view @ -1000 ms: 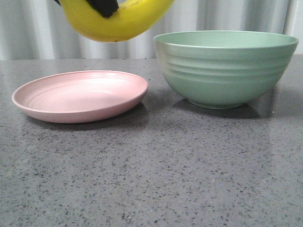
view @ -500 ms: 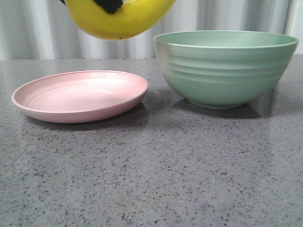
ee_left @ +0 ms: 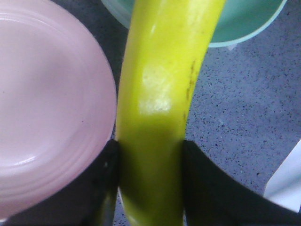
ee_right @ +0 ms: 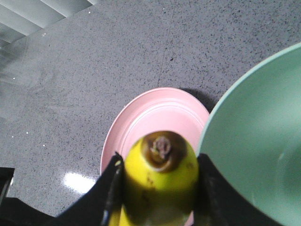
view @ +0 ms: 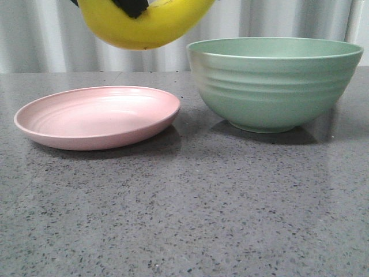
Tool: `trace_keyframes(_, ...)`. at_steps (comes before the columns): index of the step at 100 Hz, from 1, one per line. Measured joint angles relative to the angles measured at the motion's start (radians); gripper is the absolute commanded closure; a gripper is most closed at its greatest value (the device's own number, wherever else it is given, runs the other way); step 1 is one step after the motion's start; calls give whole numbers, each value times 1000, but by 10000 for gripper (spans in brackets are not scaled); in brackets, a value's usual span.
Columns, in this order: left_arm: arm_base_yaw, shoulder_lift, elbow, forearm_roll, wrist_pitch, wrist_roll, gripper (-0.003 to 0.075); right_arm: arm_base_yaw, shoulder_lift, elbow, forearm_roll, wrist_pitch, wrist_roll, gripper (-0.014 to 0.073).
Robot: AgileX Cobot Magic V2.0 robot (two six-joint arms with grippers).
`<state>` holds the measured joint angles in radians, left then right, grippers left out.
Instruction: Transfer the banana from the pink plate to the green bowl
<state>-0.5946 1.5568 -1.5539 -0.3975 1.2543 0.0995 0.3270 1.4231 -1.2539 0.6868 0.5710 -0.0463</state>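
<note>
Yellow banana (view: 144, 26), cropped by the front view's top edge, hangs above the pink plate (view: 98, 117) beside the green bowl (view: 274, 83); both grippers' jaws (ee_left: 149, 181) (ee_right: 159, 188) pinch it, arms unseen.

Banana (view: 144, 26) aloft (glossy yellow), plate (view: 98, 118) bare

No text, label, brand, number or sign can be read on anything.

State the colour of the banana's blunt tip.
Dark brown, on the yellow banana; clearest in the right wrist view.
</note>
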Motion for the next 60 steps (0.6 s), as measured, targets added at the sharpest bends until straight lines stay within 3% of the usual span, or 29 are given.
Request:
trace_keyframes(14,0,0,0,0,0,0,696,0,0,0,0,2,0,673)
trace_keyframes(42,0,0,-7,-3,2,0,352,0,0,0,1,0,-2,673)
trace_keyframes(60,0,-3,-60,-10,0,0,328,0,4,0,-12,-25,-6,673)
